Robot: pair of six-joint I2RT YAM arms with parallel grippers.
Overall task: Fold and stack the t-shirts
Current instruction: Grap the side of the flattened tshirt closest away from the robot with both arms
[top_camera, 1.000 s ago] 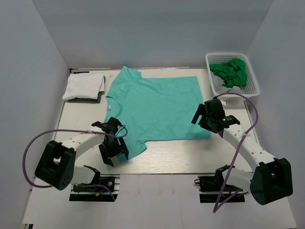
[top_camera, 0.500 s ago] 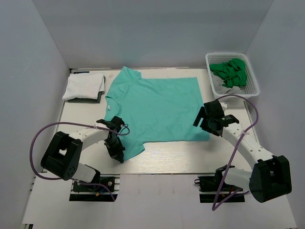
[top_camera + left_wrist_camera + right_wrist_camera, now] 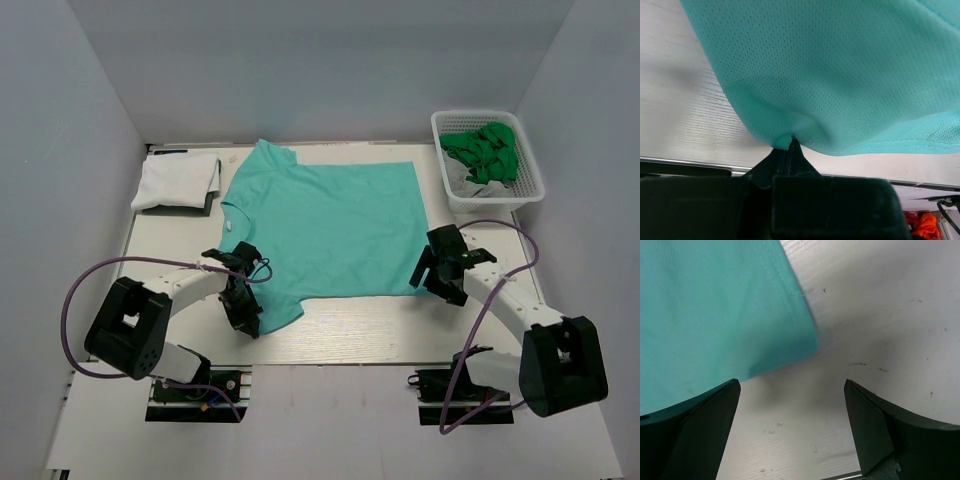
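Fingers on left (image 3: 790, 150), open before, now pinched on teal t-shirt (image 3: 330, 225) sleeve, right fingers (image 3: 438, 287) wide, empty, nearer hem corner.

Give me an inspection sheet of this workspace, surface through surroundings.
Surface: pale wood-grain table, few dark specks.
Job's things: teal-mint t-shirt spread flat mid-table; white t-shirt folded at far left.
Clutter: white plastic lattice basket at far right, holding green cloth.
Grippers: left end effector shut on the teal-mint t-shirt's near sleeve; right end effector open at its near hem corner, gripping nothing.
Cables: purple cables loop off both arms.
Surroundings: plain grey walls on three sides.
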